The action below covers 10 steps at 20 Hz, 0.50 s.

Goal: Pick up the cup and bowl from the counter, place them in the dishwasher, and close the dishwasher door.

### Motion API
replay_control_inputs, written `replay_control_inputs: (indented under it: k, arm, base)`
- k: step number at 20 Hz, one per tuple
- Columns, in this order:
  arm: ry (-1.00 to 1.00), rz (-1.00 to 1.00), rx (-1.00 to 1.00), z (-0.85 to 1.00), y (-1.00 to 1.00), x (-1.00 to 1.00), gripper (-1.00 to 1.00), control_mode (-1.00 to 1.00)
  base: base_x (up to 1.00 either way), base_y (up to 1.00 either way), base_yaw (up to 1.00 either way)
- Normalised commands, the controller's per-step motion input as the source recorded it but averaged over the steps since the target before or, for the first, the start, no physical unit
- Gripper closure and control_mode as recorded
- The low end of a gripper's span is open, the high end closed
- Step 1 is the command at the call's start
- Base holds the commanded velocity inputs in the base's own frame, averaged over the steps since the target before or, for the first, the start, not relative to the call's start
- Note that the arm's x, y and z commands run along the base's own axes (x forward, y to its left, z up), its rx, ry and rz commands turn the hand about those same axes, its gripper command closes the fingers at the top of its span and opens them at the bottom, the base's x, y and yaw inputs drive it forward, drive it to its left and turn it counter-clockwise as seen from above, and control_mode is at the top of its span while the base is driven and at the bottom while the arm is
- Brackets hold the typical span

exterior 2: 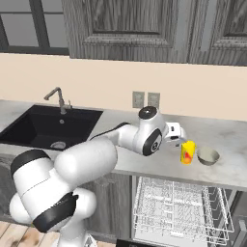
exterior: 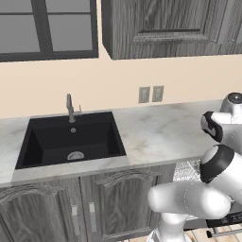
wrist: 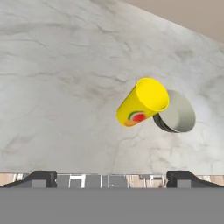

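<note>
Evidently lining up a grasp, the fingers (wrist: 112,177) stand spread and empty, cup (wrist: 142,103) ahead, bowl (wrist: 175,113) just beyond on the tabletop (wrist: 57,78).

A plain beige wall (exterior: 118,80) is seen behind the worktop, with a pair of grey outlets (exterior: 151,94) set into it right of the metal faucet (exterior: 70,108). Dark wood-grain upper cabinets (exterior: 165,26) are hung above, and a grey-framed window (exterior: 47,28) is set at the far left. Carved wood-grain cabinet doors (exterior: 90,205) are fitted below the black sink (exterior: 71,139), and light wooden floor (exterior 2: 14,234) is visible near the bottom.
</note>
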Motion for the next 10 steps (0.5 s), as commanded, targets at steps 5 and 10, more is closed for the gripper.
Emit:
replay_control_inputs:
  k: [5, 10]
  arm:
    - [0.00, 0.00, 0.00, -0.21, -0.18, 0.23, -1.00, -1.00]
    - [0.00, 0.00, 0.00, -0.19, -0.19, 0.19, -1.00, -1.00]
  base:
    - [0.00, 0.00, 0.00]
    - [0.00, 0.00, 0.00]
